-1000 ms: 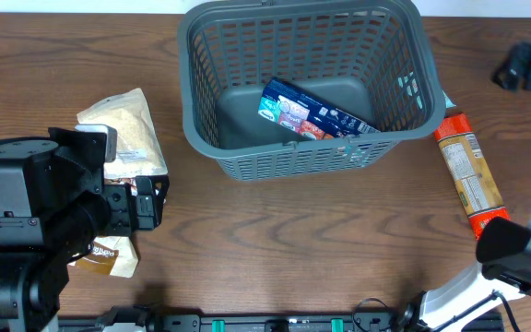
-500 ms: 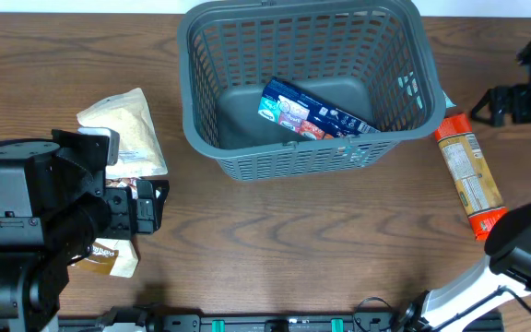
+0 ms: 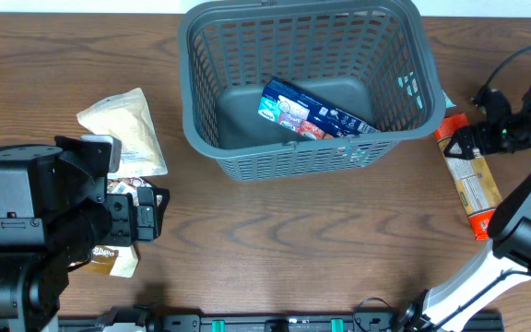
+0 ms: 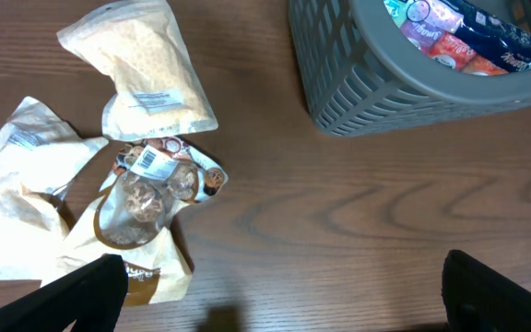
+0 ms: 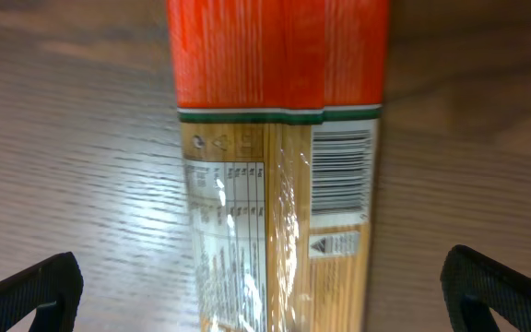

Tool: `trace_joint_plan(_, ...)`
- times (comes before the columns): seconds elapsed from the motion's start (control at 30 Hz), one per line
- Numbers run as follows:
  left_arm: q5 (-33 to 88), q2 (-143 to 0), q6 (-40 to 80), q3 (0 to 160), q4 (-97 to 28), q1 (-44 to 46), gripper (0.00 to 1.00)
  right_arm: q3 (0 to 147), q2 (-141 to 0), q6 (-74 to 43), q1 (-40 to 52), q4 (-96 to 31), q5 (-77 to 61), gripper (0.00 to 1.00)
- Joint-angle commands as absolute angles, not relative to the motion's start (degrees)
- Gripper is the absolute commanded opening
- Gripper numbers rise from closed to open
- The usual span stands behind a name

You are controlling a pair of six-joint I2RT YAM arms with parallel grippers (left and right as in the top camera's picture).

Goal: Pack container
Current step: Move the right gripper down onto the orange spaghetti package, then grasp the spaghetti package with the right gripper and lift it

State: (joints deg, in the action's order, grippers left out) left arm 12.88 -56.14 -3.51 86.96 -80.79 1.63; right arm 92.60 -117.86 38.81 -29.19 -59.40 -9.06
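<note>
The container (image 3: 293, 159), a dark grey slatted basket, was seen at the 12 o'clock side of the table (image 3: 275, 240) in the overhead view. A blue snack box (image 3: 316, 112) was lying tilted on its floor, leaned toward the near wall.

At the basket's 3 o'clock, just beside its corner, a long pasta pack (image 3: 473, 189) with orange-red ends was laid flat on the wood. The right gripper (image 3: 471, 140) was held over the pack's far end. In the right wrist view its jaws were spread wide, one dark fingertip (image 5: 26, 293) at each lower corner, and the pack (image 5: 279, 184) was framed between them with nothing clasped.

At the basket's 9 o'clock, well apart from it, a pale grain bag (image 4: 141, 78) was found, with a clear-windowed snack pouch (image 4: 146, 198) touching it at 6 o'clock and a crumpled pale bag (image 4: 17, 198) at the pouch's 9 o'clock. The left gripper (image 4: 284, 304) was held above the table near the pouch, its jaws parted wide and empty.
</note>
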Motion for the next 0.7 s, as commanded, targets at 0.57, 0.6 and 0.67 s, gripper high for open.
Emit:
trace_joint_plan(0.57, 12.23, -56.12, -4.47, 87.44, -80.95, 1.85, 0.99, 91.64, -122.93, 38.87, -29.21, -58.0, -7.92, 0.68)
trace_joint_plan(0.6, 12.23, -56.12, -4.47, 87.44, -80.95, 1.85, 0.99, 91.61, -122.93, 38.81, -29.21, -57.98, -7.94, 0.7)
trace_joint_plan(0.67, 12.23, -56.12, -4.47, 87.44, -80.95, 1.85, 0.99, 91.35, -122.93, 38.59, -29.21, -57.65, -7.92, 0.73)
